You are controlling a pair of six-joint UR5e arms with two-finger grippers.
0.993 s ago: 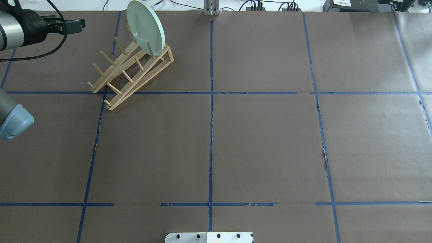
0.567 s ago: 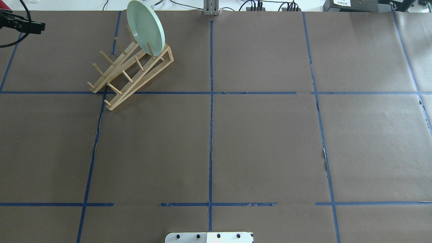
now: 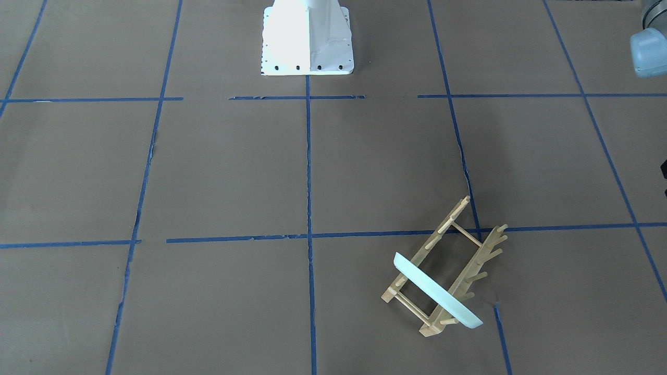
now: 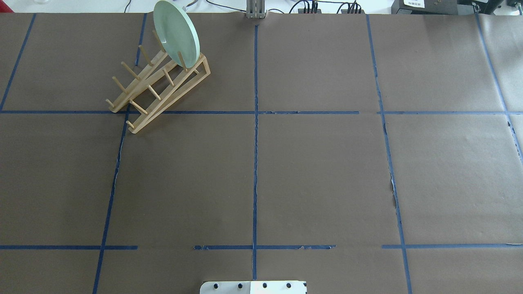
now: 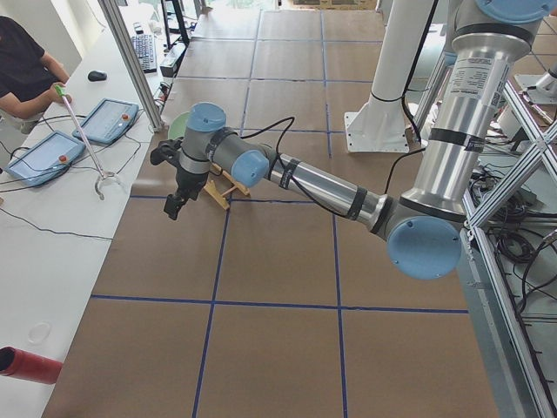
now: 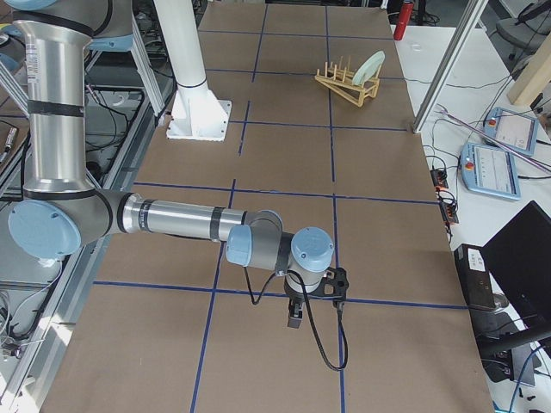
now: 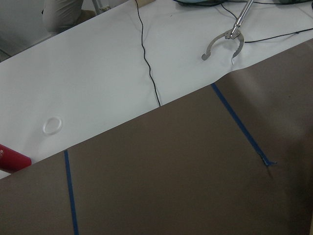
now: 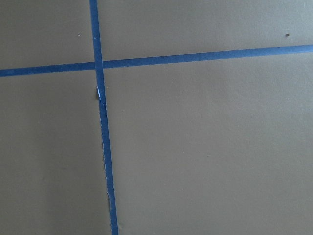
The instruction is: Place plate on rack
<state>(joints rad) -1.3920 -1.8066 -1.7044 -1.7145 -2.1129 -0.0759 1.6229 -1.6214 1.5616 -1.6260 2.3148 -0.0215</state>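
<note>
The pale mint-green plate [image 4: 176,32] stands on edge between the pegs at the far end of the bamboo rack [image 4: 159,87], at the table's far left. It leans slightly. Both show in the front-facing view too, the plate [image 3: 437,291] across the rack [image 3: 469,255]. No gripper touches them. My left gripper [image 5: 174,206] hangs beside the rack [image 5: 222,187], toward the table's left end; I cannot tell if it is open. My right gripper [image 6: 294,320] hovers low over brown paper at the far right end, far from the plate [image 6: 370,64]; its state is unclear.
The robot base [image 4: 253,287] sits at the near middle edge. A white side table along the far edge holds tablets [image 5: 109,117], a grabber tool [image 7: 222,41], a red cylinder [image 5: 30,364] and an operator [image 5: 22,74]. Blue tape lines cross the brown paper.
My left arm and gripper have drawn back to the left, out of the overhead view. The plate and rack have not moved.
</note>
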